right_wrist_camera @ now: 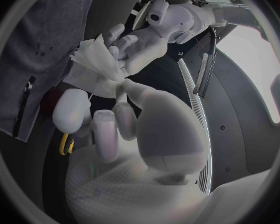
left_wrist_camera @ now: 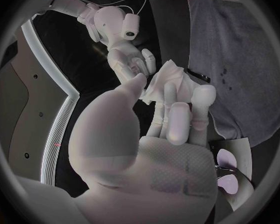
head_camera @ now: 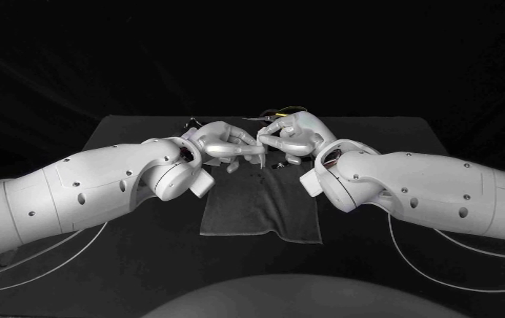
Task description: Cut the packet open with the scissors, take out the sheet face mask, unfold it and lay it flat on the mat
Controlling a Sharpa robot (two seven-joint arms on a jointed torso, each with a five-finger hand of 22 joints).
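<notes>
Both hands meet over the far end of the grey mat (head_camera: 263,208). The white sheet face mask (left_wrist_camera: 168,79), still bunched and folded, hangs between them. My left hand (head_camera: 221,143) pinches one side of it between thumb and fingers (left_wrist_camera: 177,119). From the other side my right hand (head_camera: 290,137) grips the same mask (right_wrist_camera: 93,67). A dark thing with two pinkish ovals lies on a pale packet (left_wrist_camera: 242,147) beside a corner of the mat (left_wrist_camera: 239,59).
A thin dark strip (right_wrist_camera: 25,104) and a few small dark spots (left_wrist_camera: 224,77) lie on the mat. A yellowish object (head_camera: 282,110) sits on the table behind my right hand. Black table (head_camera: 126,260) surrounds the mat on all sides.
</notes>
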